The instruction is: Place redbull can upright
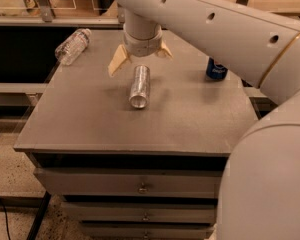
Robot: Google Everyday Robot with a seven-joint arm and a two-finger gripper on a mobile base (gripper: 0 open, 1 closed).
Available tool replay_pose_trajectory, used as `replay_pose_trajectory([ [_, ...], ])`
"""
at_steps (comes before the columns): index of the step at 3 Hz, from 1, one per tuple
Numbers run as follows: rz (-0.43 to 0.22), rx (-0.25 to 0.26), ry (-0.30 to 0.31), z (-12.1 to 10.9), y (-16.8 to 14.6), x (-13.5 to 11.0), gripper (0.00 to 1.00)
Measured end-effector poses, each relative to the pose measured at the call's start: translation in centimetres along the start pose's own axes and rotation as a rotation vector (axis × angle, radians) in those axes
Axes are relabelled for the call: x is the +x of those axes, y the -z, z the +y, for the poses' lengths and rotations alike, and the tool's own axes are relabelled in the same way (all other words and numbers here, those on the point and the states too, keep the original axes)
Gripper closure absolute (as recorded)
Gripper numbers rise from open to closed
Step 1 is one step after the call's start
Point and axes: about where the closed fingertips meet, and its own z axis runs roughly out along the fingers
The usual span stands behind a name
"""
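The redbull can (139, 86) lies on its side in the middle of the grey table (90, 119), its silver end facing me. My gripper (140, 59) hangs just above the can's far end, its two tan fingers (117, 62) spread wide to the left and right. It is open and holds nothing. The white arm reaches in from the upper right and covers part of the table's back.
A clear plastic water bottle (72, 46) lies on its side at the table's back left corner. A blue Pepsi can (216, 69) stands at the back right, partly hidden by my arm. Drawers (140, 184) sit under the tabletop.
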Motion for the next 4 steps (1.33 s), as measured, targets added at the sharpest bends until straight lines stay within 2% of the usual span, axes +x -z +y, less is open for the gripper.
replay_pose_trajectory([
  [1, 0.091, -0.008, -0.033, 0.6, -1.9, 0.1, 0.0],
  [2, 0.162, 0.024, -0.074, 1.1, -2.3, 0.6, 0.0],
  [3, 0.196, 0.081, -0.111, 1.4, -2.2, 0.9, 0.0],
  [4, 0.228, 0.121, -0.125, 1.6, -2.4, 1.1, 0.17],
])
